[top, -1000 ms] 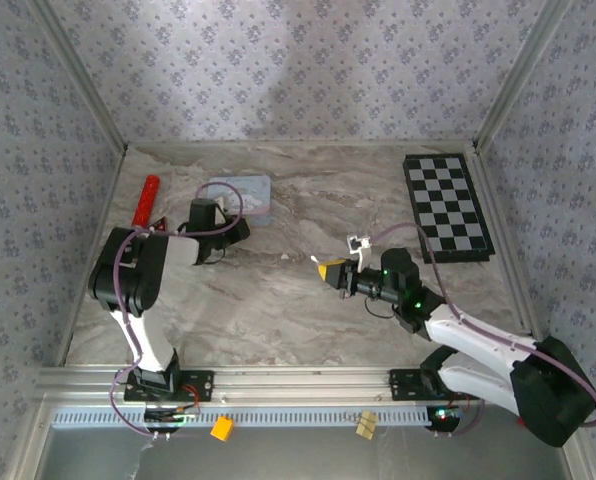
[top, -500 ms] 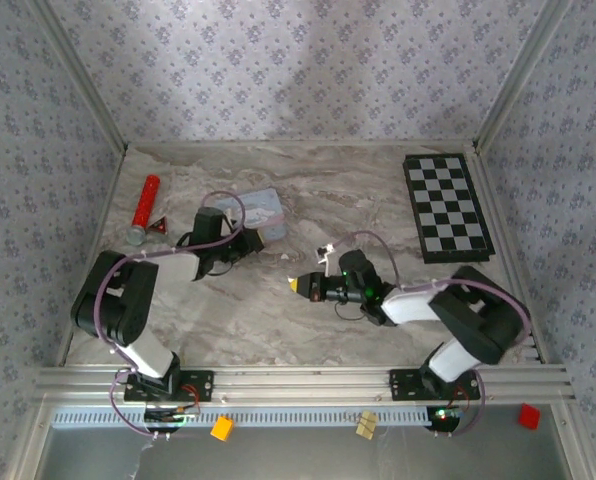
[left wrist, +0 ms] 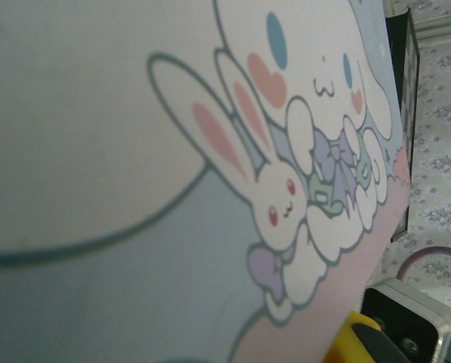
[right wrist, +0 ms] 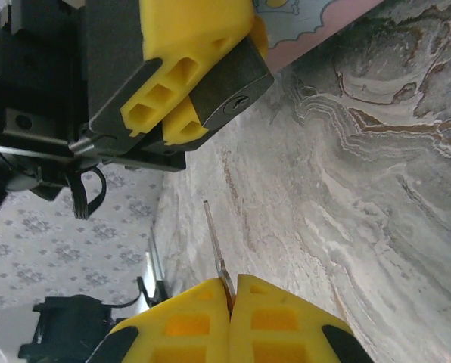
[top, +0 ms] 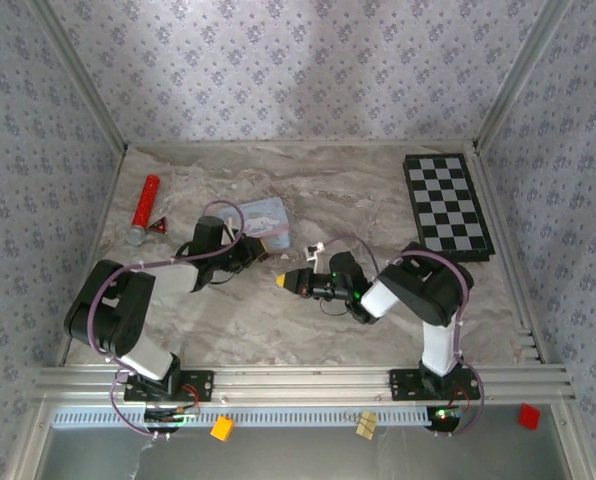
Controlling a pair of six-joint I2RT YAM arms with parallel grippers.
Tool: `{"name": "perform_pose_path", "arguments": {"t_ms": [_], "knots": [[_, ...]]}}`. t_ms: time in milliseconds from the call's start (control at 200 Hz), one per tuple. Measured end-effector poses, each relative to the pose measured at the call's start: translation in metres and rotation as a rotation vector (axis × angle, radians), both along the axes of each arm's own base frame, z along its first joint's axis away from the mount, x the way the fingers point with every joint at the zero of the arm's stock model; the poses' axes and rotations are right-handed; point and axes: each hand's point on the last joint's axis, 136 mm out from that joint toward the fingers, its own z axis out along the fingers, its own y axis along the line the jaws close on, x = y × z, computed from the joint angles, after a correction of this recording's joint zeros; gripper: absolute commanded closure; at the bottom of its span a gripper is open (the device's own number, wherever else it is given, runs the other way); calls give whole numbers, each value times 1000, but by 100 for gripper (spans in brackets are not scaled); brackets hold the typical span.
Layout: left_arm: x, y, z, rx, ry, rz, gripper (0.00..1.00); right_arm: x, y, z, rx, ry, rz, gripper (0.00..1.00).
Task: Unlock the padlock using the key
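Left of the table's point(top: 378, 195) middle, the left gripper point(top: 256, 248) grasps the padlock point(right wrist: 233, 94) between its yellow fingers, just beside the pale blue tin point(left wrist: 172, 249). The padlock's keyhole faces the right gripper point(right wrist: 231, 291). That gripper is clenched on the key point(right wrist: 213, 234), whose thin blade points toward the padlock without touching it.

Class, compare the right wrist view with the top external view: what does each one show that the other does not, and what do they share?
Right wrist: the keyhole face of the padlock, pinched in the left gripper, and the thin key sticking out of the shut right gripper, aimed toward the padlock with a gap between them. Top external: the chessboard, the red cylinder and both whole arms. Shared: the marble table, the pale blue tin and both yellow-tipped grippers.
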Motion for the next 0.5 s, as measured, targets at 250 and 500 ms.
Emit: {"name": "perform_pose_path", "arguments": {"t_ms": [250,500], "knots": [[-5,0,-3,-29,5,8,94,10,-2,-4,43,36,-29,100],[-9,-5,1,-73,-8,3,95,16,2,1,77,60,-26,100]]}}
